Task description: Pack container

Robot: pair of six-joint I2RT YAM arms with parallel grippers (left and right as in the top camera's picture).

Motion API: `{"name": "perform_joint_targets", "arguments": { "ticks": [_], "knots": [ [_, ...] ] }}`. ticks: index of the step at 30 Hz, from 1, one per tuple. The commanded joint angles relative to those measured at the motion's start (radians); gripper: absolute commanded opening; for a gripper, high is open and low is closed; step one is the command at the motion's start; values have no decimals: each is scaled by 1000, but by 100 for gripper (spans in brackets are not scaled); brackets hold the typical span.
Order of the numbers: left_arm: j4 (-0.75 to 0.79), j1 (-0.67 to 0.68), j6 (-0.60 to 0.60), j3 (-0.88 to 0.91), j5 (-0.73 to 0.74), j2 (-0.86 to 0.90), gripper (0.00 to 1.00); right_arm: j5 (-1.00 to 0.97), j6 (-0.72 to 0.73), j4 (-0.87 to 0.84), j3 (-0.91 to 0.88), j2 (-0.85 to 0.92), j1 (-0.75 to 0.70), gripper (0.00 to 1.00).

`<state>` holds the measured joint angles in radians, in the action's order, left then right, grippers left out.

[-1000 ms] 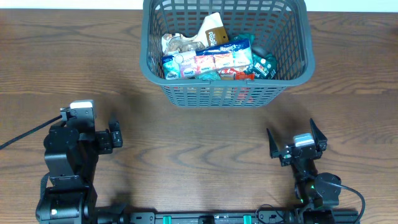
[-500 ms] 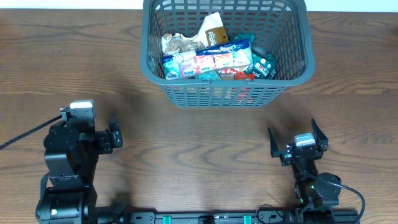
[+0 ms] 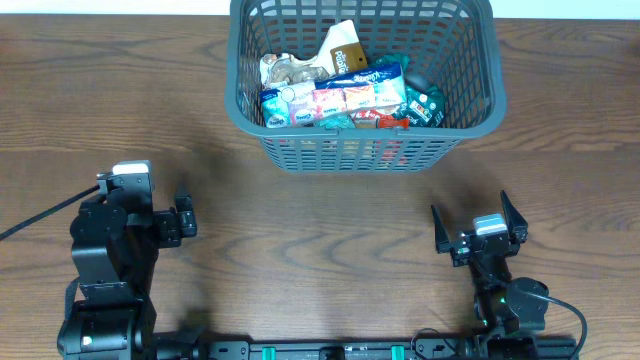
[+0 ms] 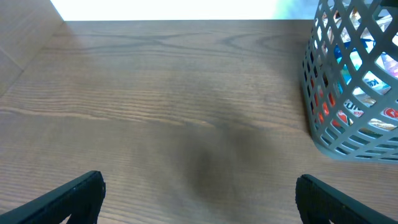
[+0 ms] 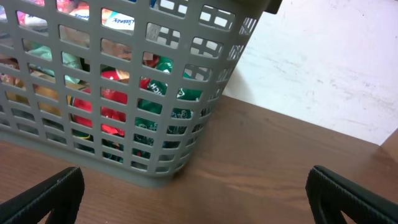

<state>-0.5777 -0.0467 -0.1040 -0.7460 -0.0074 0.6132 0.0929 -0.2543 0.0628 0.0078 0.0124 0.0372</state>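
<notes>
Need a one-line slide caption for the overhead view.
Grey basket holding snack packets at far centre; left hand and right hand both open, empty, well short of it.

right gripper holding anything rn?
No, in the right wrist view the right gripper has its jaws wide apart, with only bare table between them and the container beyond.

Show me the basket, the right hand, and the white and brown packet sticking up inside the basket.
basket (image 3: 340, 150), overhead view, on its near lattice wall.
right hand (image 3: 469, 208), overhead view, midway between its open fingertips.
white and brown packet (image 3: 341, 46), overhead view, on its upper face.
</notes>
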Motion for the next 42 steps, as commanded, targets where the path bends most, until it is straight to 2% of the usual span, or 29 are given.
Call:
{"name": "perform_joint_targets", "arguments": {
  "ticks": [1,12,16,21,27,33,38,42],
  "knots": [
    [3,-3,8,3,-5,0,98,-14,-5,5,-2,-8,10,99],
    [-38,0,9,3,-5,-42,99,-14,-5,5,-2,-8,10,99],
    [-139,5,20,9,-1,-117,99,-14,-5,5,-2,-8,10,99],
    [-125,31,20,63,0,-243,98,-14,-5,5,-2,-8,10,99],
    [94,33,20,263,-1,-423,99,-14,-5,5,-2,-8,10,99],
    [444,33,20,502,-1,-559,99,-14,-5,5,-2,-8,10,99],
    [669,33,20,639,-1,-611,99,-14,-5,5,-2,-8,10,99],
    [756,38,20,714,-1,-611,99,-14,-5,5,-2,-8,10,99]
  ]
}}
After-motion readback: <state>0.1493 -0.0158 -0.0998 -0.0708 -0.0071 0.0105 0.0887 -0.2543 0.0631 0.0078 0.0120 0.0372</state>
